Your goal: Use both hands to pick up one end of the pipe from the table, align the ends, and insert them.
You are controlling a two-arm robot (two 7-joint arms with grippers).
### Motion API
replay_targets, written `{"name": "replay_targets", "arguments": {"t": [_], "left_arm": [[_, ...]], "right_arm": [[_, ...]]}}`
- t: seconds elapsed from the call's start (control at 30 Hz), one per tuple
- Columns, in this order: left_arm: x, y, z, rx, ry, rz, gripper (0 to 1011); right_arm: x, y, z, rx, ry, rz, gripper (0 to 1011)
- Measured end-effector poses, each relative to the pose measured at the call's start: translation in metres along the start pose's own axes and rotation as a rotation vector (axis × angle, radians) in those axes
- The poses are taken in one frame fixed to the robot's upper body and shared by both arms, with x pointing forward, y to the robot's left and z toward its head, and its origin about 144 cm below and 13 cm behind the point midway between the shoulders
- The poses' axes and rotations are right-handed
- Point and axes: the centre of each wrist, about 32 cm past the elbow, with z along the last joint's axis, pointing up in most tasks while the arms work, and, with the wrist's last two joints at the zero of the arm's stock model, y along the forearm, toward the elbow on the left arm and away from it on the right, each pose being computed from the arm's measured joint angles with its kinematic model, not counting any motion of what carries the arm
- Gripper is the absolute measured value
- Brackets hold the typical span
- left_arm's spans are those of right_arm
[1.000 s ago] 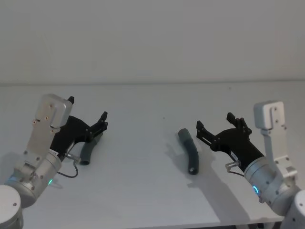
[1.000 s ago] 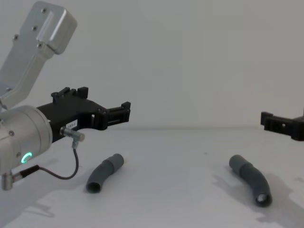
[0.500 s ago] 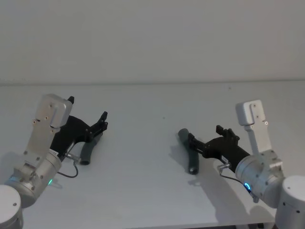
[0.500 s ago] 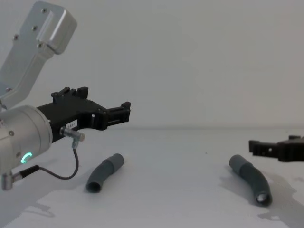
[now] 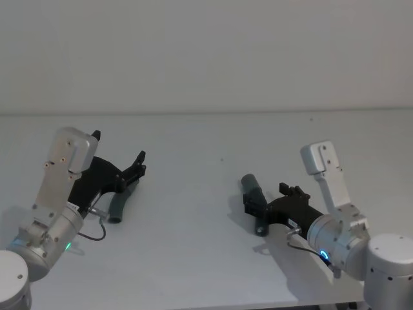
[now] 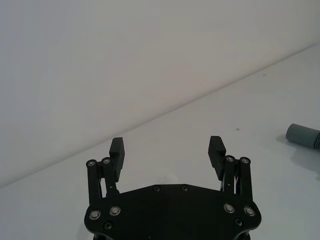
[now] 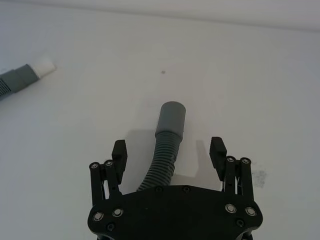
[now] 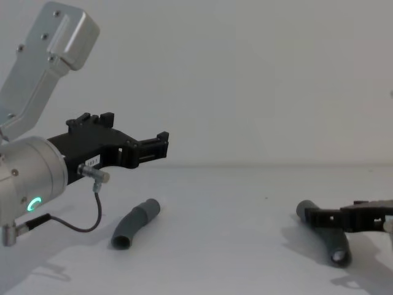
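Two dark-grey ribbed pieces of the pipe lie apart on the white table. My right gripper is low over the right piece and open, with a finger on each side of the ribbed body; the smooth cuff sticks out beyond the fingertips. In the chest view the right gripper sits just above this piece. The left piece lies below my left gripper, which hangs open above the table. That piece's white tip shows in the right wrist view.
A thin black cable loops under the left arm near the left piece. A pale wall rises behind the table's far edge. Bare table lies between the two pieces.
My right gripper has dropped and moved left, from beside the right piece to straddling it close to the table. The left arm and both pieces have stayed still.
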Motion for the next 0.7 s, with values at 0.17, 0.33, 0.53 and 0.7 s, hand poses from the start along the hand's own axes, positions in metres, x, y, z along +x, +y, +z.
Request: {"name": "replay_targets", "arguments": {"t": [0.17,0.33,0.53,0.7], "left_arm": [[0.0,0.0,0.0,0.0,0.0,0.0,1001],[0.0,0.0,0.0,0.0,0.0,0.0,1001],[0.0,0.0,0.0,0.0,0.0,0.0,1001],[0.0,0.0,0.0,0.0,0.0,0.0,1001]], "right_arm": [[0.0003,0.0027,-0.0009,-0.018,-0.001,0.0,1006],[0.0011,0.0053,-0.0017,-0.036,-0.005,-0.003,1006],[0.0021,0.0078,-0.0029,-0.051,-0.008,-0.006,1005],[0.0027,0.0102,-0.0039,-0.061,-0.013,-0.007,996]]}}
